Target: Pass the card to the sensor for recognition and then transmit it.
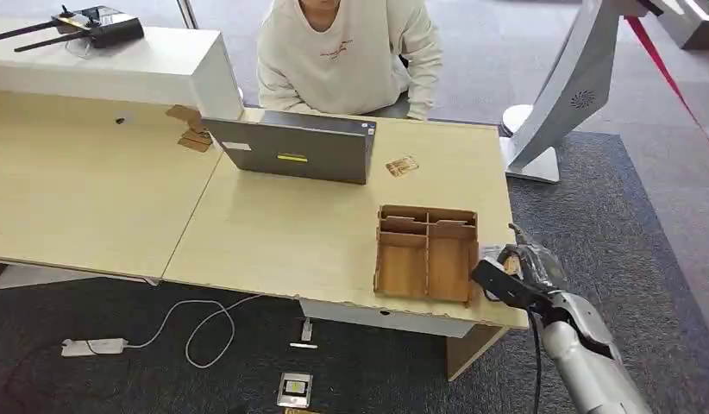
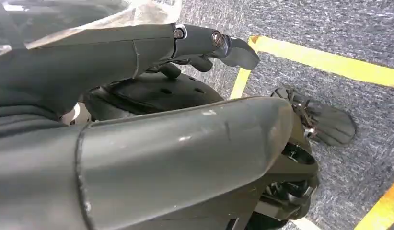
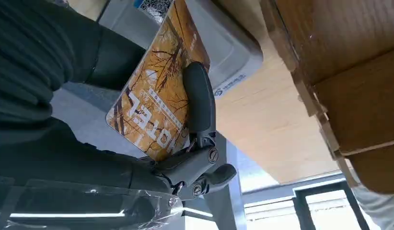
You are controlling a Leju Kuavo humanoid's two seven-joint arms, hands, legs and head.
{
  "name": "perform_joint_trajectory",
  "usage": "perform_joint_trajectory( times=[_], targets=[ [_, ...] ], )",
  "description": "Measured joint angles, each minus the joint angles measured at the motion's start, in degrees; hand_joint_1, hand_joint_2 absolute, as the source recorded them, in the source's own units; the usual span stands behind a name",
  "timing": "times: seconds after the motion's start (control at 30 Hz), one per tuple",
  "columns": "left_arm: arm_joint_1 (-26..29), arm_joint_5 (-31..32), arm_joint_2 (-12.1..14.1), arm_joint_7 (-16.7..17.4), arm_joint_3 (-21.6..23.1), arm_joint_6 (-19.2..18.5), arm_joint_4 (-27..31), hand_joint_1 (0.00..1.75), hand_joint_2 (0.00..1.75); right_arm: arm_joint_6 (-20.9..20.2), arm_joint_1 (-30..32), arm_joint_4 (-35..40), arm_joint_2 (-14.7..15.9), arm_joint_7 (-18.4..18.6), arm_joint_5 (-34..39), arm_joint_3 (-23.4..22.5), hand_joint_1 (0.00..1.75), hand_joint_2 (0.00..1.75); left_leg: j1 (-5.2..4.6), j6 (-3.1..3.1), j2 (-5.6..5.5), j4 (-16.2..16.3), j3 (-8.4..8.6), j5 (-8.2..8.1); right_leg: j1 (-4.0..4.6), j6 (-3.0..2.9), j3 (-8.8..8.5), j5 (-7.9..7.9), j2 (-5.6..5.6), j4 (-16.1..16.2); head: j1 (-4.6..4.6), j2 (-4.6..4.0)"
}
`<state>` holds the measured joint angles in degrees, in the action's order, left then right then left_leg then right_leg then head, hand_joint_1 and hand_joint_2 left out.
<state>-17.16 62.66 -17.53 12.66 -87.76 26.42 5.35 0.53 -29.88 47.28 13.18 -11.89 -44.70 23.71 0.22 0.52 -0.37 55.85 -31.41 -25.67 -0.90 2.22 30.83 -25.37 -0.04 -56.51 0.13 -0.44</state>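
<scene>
- Orange card [image 3: 154,108] is pinched in the right hand [image 3: 185,139], a dark finger [image 3: 199,98] pressed across its printed face; its far corner lies over the grey sensor [image 3: 219,48] on the desk [image 1: 291,233].
- From the head view, the right hand [image 1: 515,274] sits at 3 o'clock of the wooden organiser [image 1: 426,254], at the desk's edge.
- Recommended: lower the card flat onto the sensor and pause; loosening the pinch risks a drop.
- Left hand [image 2: 137,120] hangs over carpet; it is open.
</scene>
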Motion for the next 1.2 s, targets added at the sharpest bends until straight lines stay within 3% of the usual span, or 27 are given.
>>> perform_joint_trajectory(
  times=[0.9,1.2],
  targets=[
    [-0.1,0.0,0.0,-0.1,0.0,-0.7,0.0,0.00,0.00,-0.7,-1.3,-2.6,-1.9,0.6,-0.9,1.8,1.75,1.75,0.00,0.00,0.00,0.0,0.01,0.00,0.00,0.00,0.01,0.00,0.00,0.0,0.00,0.00],
    [0.1,0.2,0.2,-0.8,0.0,-1.7,0.0,0.00,0.00,2.9,-0.9,-2.9,-1.1,0.8,-0.7,1.9,1.75,1.75,0.00,0.00,0.00,0.0,0.01,0.00,-0.01,0.00,0.02,0.00,0.00,0.0,0.00,0.00]
  ],
)
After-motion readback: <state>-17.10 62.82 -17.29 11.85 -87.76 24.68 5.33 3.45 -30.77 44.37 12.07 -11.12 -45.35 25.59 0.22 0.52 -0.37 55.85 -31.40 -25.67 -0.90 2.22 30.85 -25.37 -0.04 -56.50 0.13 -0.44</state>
